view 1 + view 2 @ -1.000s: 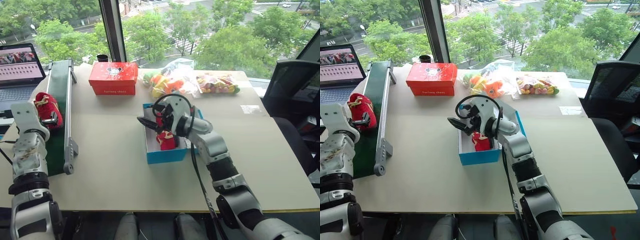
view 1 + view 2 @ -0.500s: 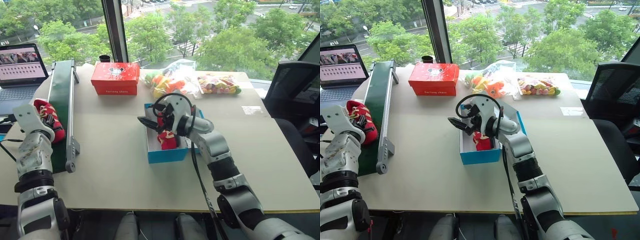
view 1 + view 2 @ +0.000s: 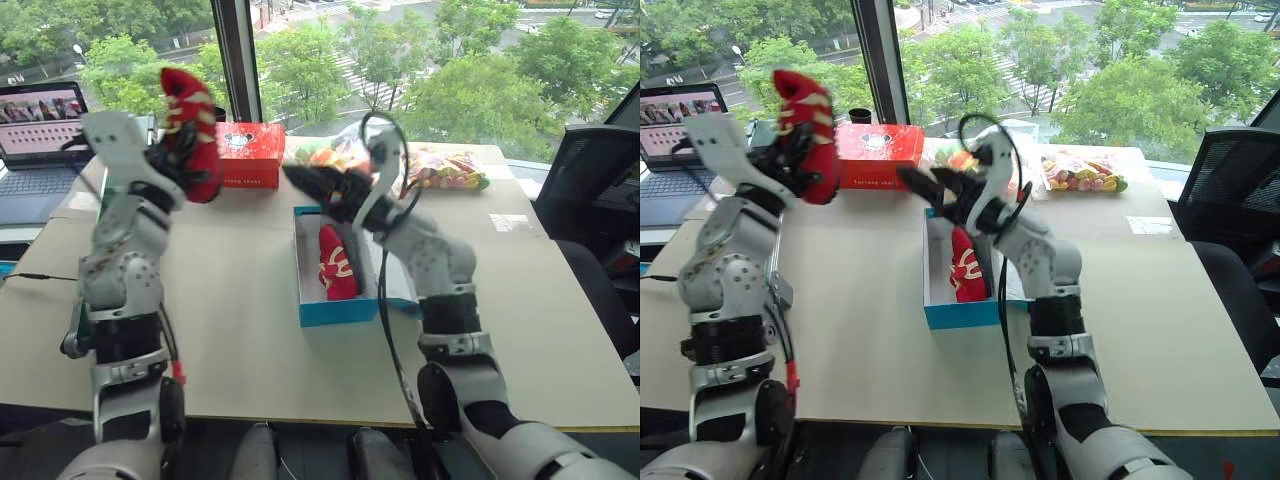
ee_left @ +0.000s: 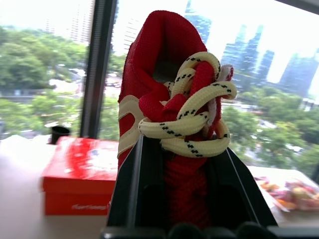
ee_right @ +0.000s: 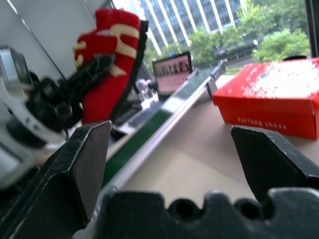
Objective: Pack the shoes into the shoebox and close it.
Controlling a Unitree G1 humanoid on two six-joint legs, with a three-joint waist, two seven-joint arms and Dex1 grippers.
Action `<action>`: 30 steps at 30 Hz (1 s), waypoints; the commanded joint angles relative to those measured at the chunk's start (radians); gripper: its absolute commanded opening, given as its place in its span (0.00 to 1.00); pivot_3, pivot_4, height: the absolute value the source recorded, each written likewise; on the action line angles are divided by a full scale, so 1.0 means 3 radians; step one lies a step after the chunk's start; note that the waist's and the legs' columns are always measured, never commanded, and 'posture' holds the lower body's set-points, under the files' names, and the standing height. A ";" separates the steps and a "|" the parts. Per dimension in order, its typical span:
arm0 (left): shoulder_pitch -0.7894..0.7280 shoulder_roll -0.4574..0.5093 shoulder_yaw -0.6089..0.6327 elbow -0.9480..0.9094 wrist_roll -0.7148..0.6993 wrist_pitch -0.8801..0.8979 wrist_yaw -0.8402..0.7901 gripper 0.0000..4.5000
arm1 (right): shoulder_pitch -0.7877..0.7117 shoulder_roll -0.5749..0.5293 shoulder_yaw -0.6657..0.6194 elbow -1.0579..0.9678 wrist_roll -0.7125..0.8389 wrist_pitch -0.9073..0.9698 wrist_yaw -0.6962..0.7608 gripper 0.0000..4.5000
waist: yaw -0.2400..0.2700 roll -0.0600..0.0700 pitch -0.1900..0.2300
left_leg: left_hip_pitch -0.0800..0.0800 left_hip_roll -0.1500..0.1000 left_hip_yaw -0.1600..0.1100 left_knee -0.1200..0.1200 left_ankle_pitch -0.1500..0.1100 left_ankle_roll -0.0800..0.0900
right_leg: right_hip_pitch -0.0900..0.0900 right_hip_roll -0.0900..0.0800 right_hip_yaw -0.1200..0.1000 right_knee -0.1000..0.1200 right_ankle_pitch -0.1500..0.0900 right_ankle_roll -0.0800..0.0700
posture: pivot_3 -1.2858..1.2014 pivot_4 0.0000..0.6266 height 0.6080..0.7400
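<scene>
1. Judging by how things lie, the task stands about halfway: one red shoe point(image 3: 337, 265) lies inside the shoebox point(image 3: 335, 310), the second shoe point(image 3: 193, 135) is held in the air, and the lid is not yet shut.
2. The boxed shoe lies lengthwise along the box's white interior, below and just in front of the right gripper point(image 3: 318, 187), whose jaws are spread wide and hold nothing.
3. The second shoe is pinched by the left gripper point(image 4: 182, 186), whose black fingers point(image 4: 137, 184) press against its two sides; it sits directly between them, standing up past the fingertips.
4. Both shoes are small red fabric ones with pale swirl markings; the held one shows thick cream laces with black flecks, bunched in a knot just above the left gripper's fingers.
5. The shoebox is turquoise-blue outside, white inside, open, well to the right of the left gripper and lower than it, on the table point(image 3: 230, 300).
6. What is left, as I judge it: carry the held shoe over, set it beside the first, then close the lid.
7. Beyond the left gripper sits a red box point(image 3: 250, 155); bags of bright items point(image 3: 430, 165) lie past the right gripper.
</scene>
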 commanded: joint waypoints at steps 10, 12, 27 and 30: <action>-0.0191 -0.0329 -0.0095 -0.0448 -0.0336 0.0323 0.0151 0.11 | 0.0035 -0.0027 -0.0149 -0.0174 0.0462 0.0322 -0.0358 1.00 | -0.0070 0.0001 0.0001 | -0.0003 -0.0001 0.0000 -0.0001 0.0000 0.0001 | -0.0002 0.0000 0.0002 -0.0004 0.0000 0.0000 | 0.52 0.24 0.99; -0.0200 -0.0369 -0.0105 -0.0443 -0.0348 0.0329 0.0159 0.11 | 0.0062 -0.0022 -0.0109 -0.0225 0.0481 0.0345 -0.0360 1.00 | -0.0069 0.0001 0.0001 | -0.0003 -0.0002 0.0000 -0.0001 0.0000 0.0001 | -0.0002 0.0000 0.0002 -0.0005 0.0000 0.0000 | 0.52 0.24 0.99; -0.0351 -0.0737 -0.0307 -0.0434 -0.0378 0.0371 0.0241 0.11 | 0.0101 -0.0026 0.0134 -0.0301 0.0420 0.0359 -0.0364 1.00 | -0.0061 0.0001 0.0001 | -0.0005 -0.0002 0.0000 -0.0001 0.0000 0.0001 | -0.0001 0.0000 0.0002 -0.0010 0.0000 0.0001 | 0.52 0.24 0.99; -0.0375 -0.0749 -0.0264 -0.0433 -0.0404 0.0377 0.0267 0.11 | 0.0112 -0.0028 0.0121 -0.0318 0.0450 0.0364 -0.0349 0.86 | -0.0063 0.0001 0.0001 | -0.0005 -0.0002 0.0000 -0.0001 0.0000 0.0001 | -0.0001 0.0000 0.0002 -0.0010 0.0000 0.0001 | 0.52 0.24 0.99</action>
